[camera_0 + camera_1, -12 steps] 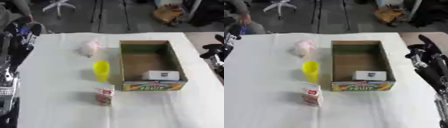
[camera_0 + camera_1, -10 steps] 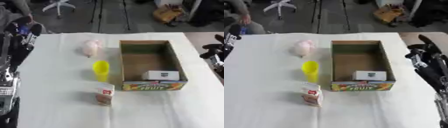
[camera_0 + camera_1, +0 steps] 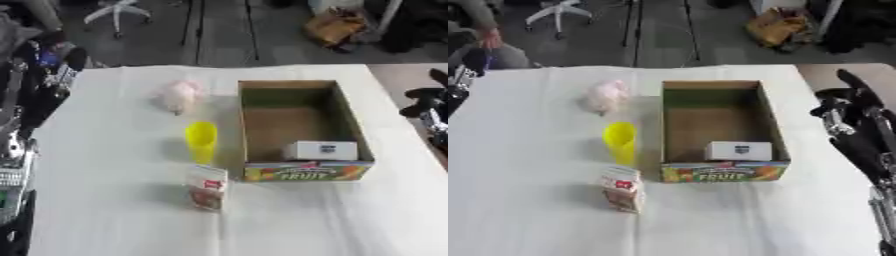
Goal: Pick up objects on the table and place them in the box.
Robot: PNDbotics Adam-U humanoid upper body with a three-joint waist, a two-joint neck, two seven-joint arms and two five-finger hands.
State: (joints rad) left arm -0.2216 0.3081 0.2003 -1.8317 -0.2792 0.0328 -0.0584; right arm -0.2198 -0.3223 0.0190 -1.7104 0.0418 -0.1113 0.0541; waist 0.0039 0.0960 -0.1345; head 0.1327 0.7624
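A cardboard box (image 3: 305, 173) with a FRUIT print on its front wall stands open at centre right, and a small white box (image 3: 322, 150) lies inside near that wall. Left of the box a pink soft thing (image 3: 181, 95) lies at the back. A yellow cup (image 3: 201, 140) stands upright in the middle, and a small red-and-white carton (image 3: 207, 187) stands nearest me. My right hand (image 3: 849, 102) hangs beyond the box's right side with fingers up and relaxed, holding nothing. My left arm (image 3: 24, 102) shows along the left edge; its hand is not clear.
A white cloth (image 3: 114, 210) covers the table, with bare cloth in front of the box and at front left. The table's far edge runs just behind the box. An office chair (image 3: 118, 10) and a brown bag (image 3: 337, 25) stand on the floor beyond.
The whole picture has hardly shifted. The objects, the box and the right arm keep their places; the left arm has begun to move slightly.
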